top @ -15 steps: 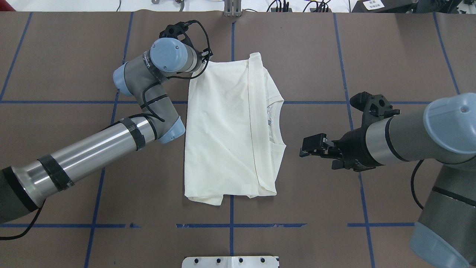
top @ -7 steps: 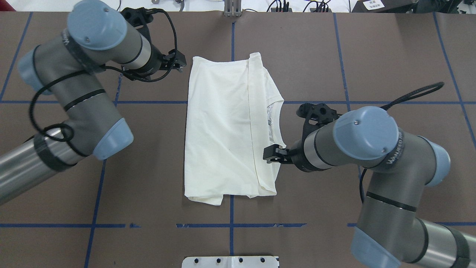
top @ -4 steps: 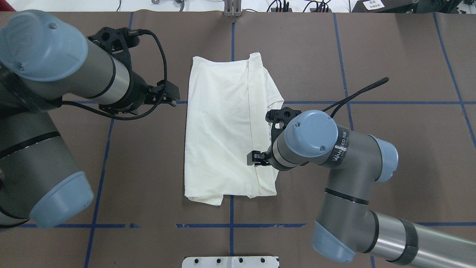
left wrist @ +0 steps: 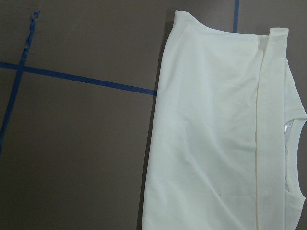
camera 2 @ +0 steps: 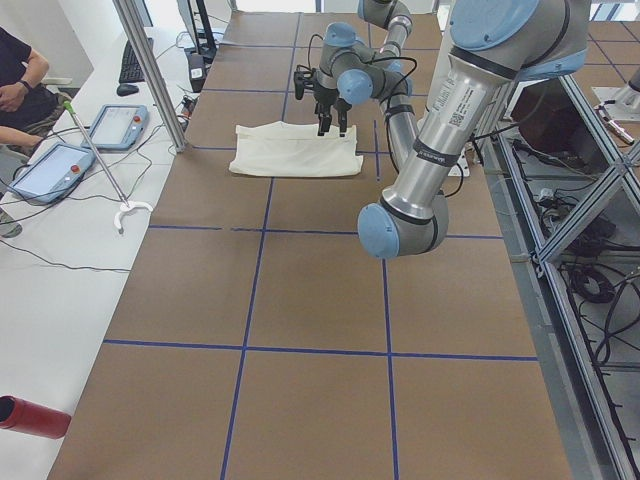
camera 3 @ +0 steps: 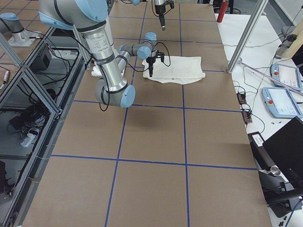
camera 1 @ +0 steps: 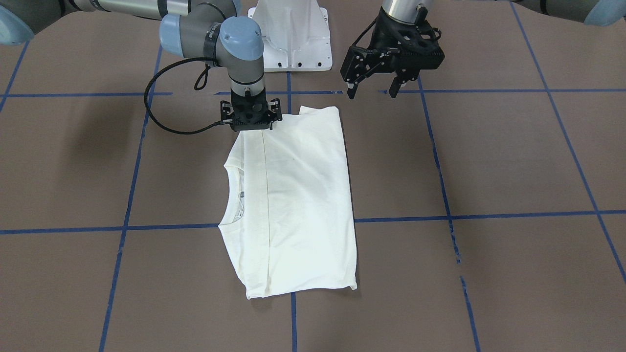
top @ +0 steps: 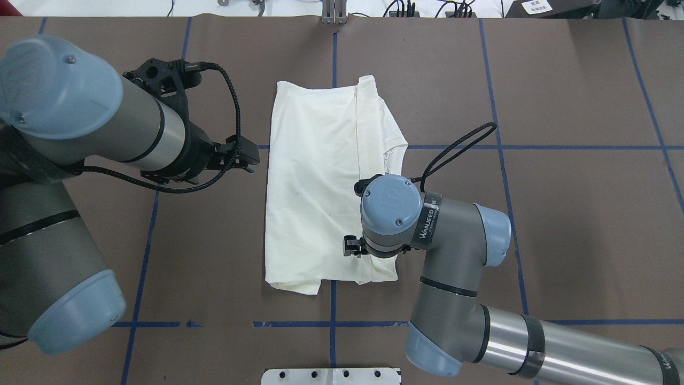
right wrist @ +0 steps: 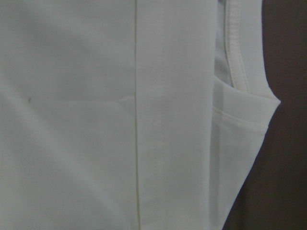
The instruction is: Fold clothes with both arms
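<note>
The cream T-shirt (top: 315,187) lies folded and flat at the table's middle, plain side up, with its collar (top: 398,171) on the right. It also shows in the front view (camera 1: 293,195) and fills the right wrist view (right wrist: 96,120). My right gripper (camera 1: 251,128) points straight down over the shirt's near right corner. Its jaws look spread, and the tips are mostly hidden under its body (top: 352,247). My left gripper (camera 1: 371,92) is open and empty. It hangs raised above the bare table just left of the shirt's left edge (top: 251,155).
The white pedestal base (camera 1: 291,34) stands at the table's near edge. Blue tape lines (top: 331,299) grid the brown table. In the left side view a side table holds tablets (camera 2: 55,165), an operator (camera 2: 20,80) sits there, and a metal post (camera 2: 150,70) stands at the table's edge.
My right arm swung in from the right and now stands over the shirt's near right corner. My left arm drew back from the far left corner and rose. The shirt has not moved.
</note>
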`<action>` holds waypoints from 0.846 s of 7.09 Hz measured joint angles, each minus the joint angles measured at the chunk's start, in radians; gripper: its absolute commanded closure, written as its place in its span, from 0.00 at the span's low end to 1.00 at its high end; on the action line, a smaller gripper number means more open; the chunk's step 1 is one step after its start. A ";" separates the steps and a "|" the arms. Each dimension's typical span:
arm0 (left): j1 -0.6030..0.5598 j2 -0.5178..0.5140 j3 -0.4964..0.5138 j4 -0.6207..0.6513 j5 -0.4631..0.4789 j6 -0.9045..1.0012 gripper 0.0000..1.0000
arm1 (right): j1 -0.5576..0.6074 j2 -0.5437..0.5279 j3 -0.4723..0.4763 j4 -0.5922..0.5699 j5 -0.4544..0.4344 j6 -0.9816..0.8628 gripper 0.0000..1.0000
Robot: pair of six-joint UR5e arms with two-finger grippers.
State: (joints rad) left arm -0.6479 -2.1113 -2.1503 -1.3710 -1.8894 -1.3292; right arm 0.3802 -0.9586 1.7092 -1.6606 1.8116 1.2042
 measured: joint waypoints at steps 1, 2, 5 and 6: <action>0.007 0.002 0.000 -0.001 0.000 -0.003 0.00 | -0.005 0.004 -0.008 -0.028 0.000 -0.009 0.00; 0.014 0.003 0.001 -0.002 0.000 -0.013 0.00 | -0.007 0.013 -0.011 -0.065 0.001 -0.018 0.00; 0.039 0.003 0.005 -0.006 0.001 -0.040 0.00 | -0.007 0.027 -0.012 -0.149 0.000 -0.037 0.00; 0.042 0.003 0.005 -0.007 0.001 -0.042 0.00 | -0.007 0.028 -0.012 -0.155 0.000 -0.038 0.00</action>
State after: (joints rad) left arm -0.6058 -2.1082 -2.1451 -1.3783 -1.8880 -1.3716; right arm 0.3729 -0.9307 1.6967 -1.8160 1.8120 1.1662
